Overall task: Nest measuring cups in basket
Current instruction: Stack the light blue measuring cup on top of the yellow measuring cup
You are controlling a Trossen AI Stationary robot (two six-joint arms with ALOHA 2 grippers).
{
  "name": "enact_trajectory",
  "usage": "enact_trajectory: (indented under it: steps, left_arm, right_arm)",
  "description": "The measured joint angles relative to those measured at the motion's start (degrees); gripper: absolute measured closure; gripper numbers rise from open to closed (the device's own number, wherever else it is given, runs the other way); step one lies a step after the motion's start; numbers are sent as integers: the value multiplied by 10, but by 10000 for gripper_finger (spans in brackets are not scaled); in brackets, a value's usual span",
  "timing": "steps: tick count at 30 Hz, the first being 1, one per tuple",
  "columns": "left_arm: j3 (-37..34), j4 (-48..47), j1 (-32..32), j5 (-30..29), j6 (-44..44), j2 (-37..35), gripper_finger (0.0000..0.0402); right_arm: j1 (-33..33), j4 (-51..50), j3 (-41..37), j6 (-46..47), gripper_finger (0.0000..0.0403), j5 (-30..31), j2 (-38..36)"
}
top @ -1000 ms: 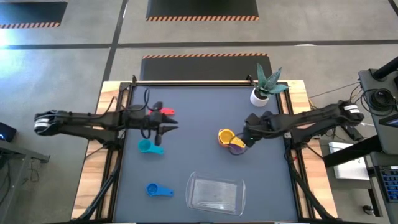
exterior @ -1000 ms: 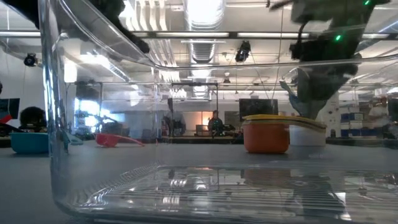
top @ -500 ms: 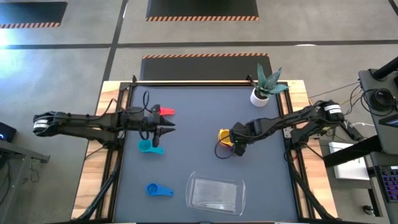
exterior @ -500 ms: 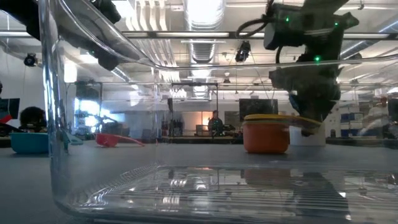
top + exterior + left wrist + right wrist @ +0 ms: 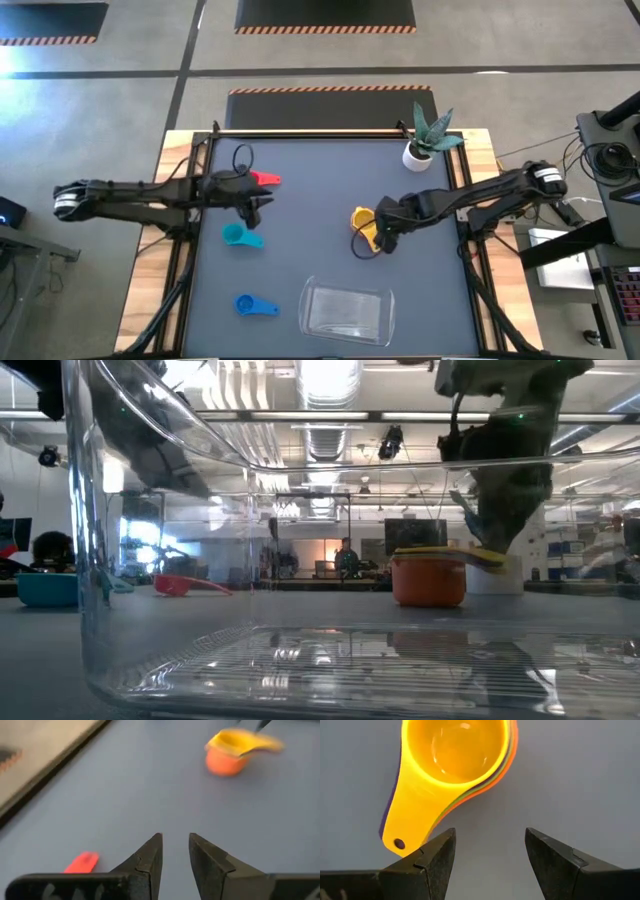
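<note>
clear plastic, the basket sits on the dark desk at its near edge, and every other thing is placed from it here. up and a little to the right of the basket, toward the desk's middle, stands a nested stack of measuring cups: the yellow cup is on top, with an orange cup as the outer shell and purple and green edges showing along the handles in the right wrist view. the right gripper hangs just over the handle end of that stack, on the right side of the stack; its fingers are spread apart with nothing between them, one finger close by the tip of the yellow handle. to the left of the basket, near the same edge, lies the blue cup by itself. farther up from the blue cup, well away from the basket, lies the teal cup, and beyond it, near the far left part of the desk, the red cup. the left gripper is between the red and teal cups, above the desk; its fingers stand a narrow gap apart and hold nothing. a white plant pot with a spiky green plant stands in the far right corner of the desk, well away from the basket. in the low view the basket's clear wall fills the front, with the orange and yellow stack seen through it.
</note>
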Motion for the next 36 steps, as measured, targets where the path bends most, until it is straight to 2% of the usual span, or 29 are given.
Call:
enact_trajectory:
  steps: [4,7,10,15,19,27,36]
  left_arm:
    - [35,-111,25,2,-18,25,324]
    - [59,-195,25,41,-18,42,324]
    - [77,-266,10,98,-40,51,324]
    - [85,-358,-37,91,-98,51,325]
    - [76,-356,-88,91,-154,54,325]
    - [81,-366,-170,89,-244,107,326]
    - [79,-410,-234,46,-321,182,326]
  right_arm:
    - [0,-5,0,8,177,24,-32]
    - [0,-6,0,15,177,26,-53]
    - [0,-9,-1,14,177,27,-67]
    - [0,-10,-1,4,177,36,-77]
    - [3,-11,-1,0,177,38,-77]
    - [3,-11,-1,-9,177,40,-78]
    - [3,-11,-1,-26,177,41,-78]
